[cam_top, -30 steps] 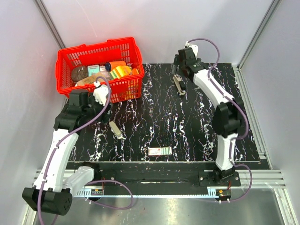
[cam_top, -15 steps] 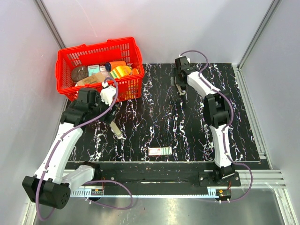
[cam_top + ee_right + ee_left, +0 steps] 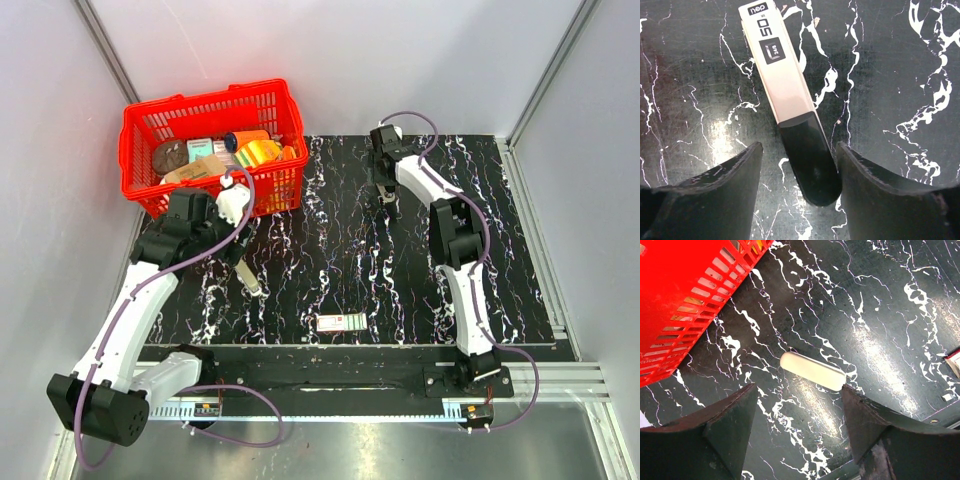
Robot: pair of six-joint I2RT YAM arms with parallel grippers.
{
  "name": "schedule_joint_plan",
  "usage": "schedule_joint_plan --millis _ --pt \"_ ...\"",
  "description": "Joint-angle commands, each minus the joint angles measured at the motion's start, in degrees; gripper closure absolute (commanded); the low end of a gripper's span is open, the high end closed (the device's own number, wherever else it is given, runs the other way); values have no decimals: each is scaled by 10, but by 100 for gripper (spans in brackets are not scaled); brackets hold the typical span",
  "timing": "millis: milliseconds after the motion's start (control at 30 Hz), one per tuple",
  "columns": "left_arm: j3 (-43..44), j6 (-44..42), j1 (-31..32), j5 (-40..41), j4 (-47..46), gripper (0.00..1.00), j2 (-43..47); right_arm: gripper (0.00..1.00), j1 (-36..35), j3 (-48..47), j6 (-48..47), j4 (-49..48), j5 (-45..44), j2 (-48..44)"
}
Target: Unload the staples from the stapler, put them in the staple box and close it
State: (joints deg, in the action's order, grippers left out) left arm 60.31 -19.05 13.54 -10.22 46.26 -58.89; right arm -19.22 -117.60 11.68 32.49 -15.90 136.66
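Right gripper (image 3: 799, 147): unclenched and holding nothing. Its jaws straddle the dark end of the stapler (image 3: 790, 100); 1 finger (image 3: 855, 175) touches that end or sits just beside it, and a gap shows at the other.
Left gripper (image 3: 799, 390): released, fingers wide apart, nothing between them. It hovers over a pale rounded bar (image 3: 812, 370).
Stapler position: flat on the black marbled mat (image 3: 890, 75), at the far side, right of centre. It runs away from the right gripper, leaning slightly left, printed label at the far end.
Pale bar position: on the left part of the mat, just near of the red basket (image 3: 680, 300).
Handling: we judge the stapler light and stiff, with a smooth shell. The glossy rounded end looks slippery and could squirt out of a pinch.
Where to hold: we would pinch across the 2 long sides at the beige mid-body, leaving 1 end free for opening.
Hidden: no staple tray, hinge or staples show. We cannot tell which face is up. In the top view the right gripper covers the stapler.
Unclear: we cannot tell whether the pale bar is a 2nd stapler or something else; it shows no dark or metal parts. The print on the flat white box (image 3: 341, 322) at the near edge is too small to read.
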Motion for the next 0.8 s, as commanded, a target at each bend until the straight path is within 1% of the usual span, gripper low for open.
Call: schedule_joint_plan --millis 0,133,200,233,300,367,400,433,500,533,633,767 --pt "9 5 3 21 -27 27 6 40 -4 -39 -10 -1 -14 12" --pt "14 2 3 37 -30 27 5 67 -3 -53 -12 5 -1 16" --pt "11 6 4 37 -40 22 13 82 -3 -53 -3 12 7 15" --pt "11 7 4 35 -42 19 18 86 -3 -51 2 19 13 12" --pt "11 8 8 33 -43 16 13 93 -4 -32 21 25 29 -5" --pt "10 6 17 17 -42 16 7 98 -7 23 47 7 53 -44" --pt "8 2 18 -17 -42 16 5 100 -14 65 57 -10 60 -82" --pt "-1 -5 20 -63 -42 15 6 100 -23 112 69 -34 65 -116" --pt "-24 0 38 -109 -81 11 5 100 -50 198 84 -79 62 -175" --pt "-27 6 53 -114 -89 9 0 100 -66 229 91 -91 54 -197" --pt "-16 27 89 -111 -105 9 -52 100 -106 303 129 -106 43 -257" --pt "2 75 93 -114 -146 9 -89 100 -156 402 184 -141 28 -346"
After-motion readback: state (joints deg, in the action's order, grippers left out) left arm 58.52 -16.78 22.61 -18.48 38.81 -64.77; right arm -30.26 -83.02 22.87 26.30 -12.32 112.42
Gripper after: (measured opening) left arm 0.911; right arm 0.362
